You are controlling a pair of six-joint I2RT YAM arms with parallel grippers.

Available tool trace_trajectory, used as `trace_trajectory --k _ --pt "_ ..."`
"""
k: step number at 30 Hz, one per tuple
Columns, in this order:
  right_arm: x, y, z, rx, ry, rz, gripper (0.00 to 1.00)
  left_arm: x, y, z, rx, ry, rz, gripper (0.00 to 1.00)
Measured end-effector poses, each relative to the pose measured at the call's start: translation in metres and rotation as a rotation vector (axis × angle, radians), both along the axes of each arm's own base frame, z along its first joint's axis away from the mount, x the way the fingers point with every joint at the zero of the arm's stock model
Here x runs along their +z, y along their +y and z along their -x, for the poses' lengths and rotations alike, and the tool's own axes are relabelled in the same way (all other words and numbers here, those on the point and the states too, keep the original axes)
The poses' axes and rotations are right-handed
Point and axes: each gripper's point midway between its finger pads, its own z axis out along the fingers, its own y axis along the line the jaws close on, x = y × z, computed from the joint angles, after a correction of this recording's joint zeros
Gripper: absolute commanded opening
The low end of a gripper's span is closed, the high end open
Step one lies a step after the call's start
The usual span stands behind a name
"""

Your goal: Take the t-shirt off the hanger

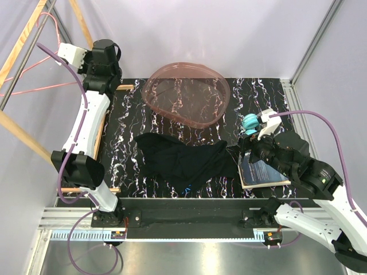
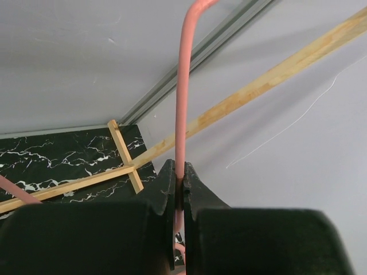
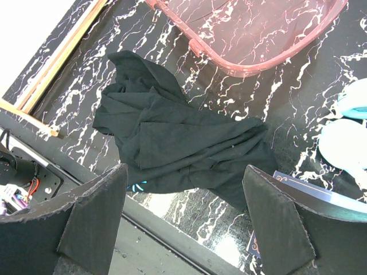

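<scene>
The black t-shirt lies crumpled on the marbled table, free of the hanger; its small blue tag shows at the near edge. The thin pink hanger is held up at the far left, off the table, by my left gripper, whose jaws are shut on its wire. From above, that gripper is at the back-left corner with hanger wire running past it. My right gripper hangs open and empty above the table, by the t-shirt's right end.
A translucent pink basin stands behind the shirt. A dark blue book lies under my right arm, with a teal object beside it. A wooden frame borders the table's left side.
</scene>
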Motion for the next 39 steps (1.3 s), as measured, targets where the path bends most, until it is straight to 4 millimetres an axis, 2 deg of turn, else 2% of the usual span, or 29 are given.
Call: trace_trajectory --k 4,8,11,14,15,18,21,28,31,35,39 --pt "0.000 0.000 0.000 0.001 0.001 0.001 0.89 -0.002 0.000 -0.001 -0.005 -0.011 0.016 0.00" --pt "-0.001 0.002 -0.001 0.004 0.006 0.004 0.89 -0.015 -0.001 0.000 -0.018 -0.015 0.050 0.00" --pt "-0.003 0.003 -0.001 0.006 0.010 0.006 0.89 -0.018 -0.001 0.000 -0.025 -0.037 0.077 0.01" --pt "-0.002 0.003 -0.001 0.005 0.010 0.005 0.89 -0.015 -0.003 0.003 -0.037 -0.064 0.101 0.16" --pt "-0.002 0.002 -0.001 0.005 0.009 0.005 0.89 -0.013 -0.003 0.003 -0.043 -0.076 0.110 0.27" --pt "-0.001 0.002 0.000 0.006 0.007 -0.001 0.89 -0.012 -0.005 0.006 -0.057 -0.095 0.131 0.39" --pt "0.000 0.002 0.002 0.013 0.007 -0.011 0.89 -0.014 -0.006 0.007 -0.071 -0.107 0.146 0.47" --pt "0.004 0.003 0.008 0.026 0.011 -0.043 0.89 -0.014 -0.014 0.013 -0.139 -0.109 0.157 0.76" --pt "0.006 0.004 0.011 0.039 0.013 -0.059 0.89 -0.013 -0.017 0.024 -0.168 -0.109 0.158 0.83" --pt "0.007 0.008 0.016 0.062 0.025 -0.081 0.89 -0.010 -0.025 0.044 -0.242 -0.120 0.172 0.88" --pt "0.006 0.013 0.021 0.088 0.050 -0.103 0.91 -0.020 -0.048 0.065 -0.397 -0.114 0.206 0.89"
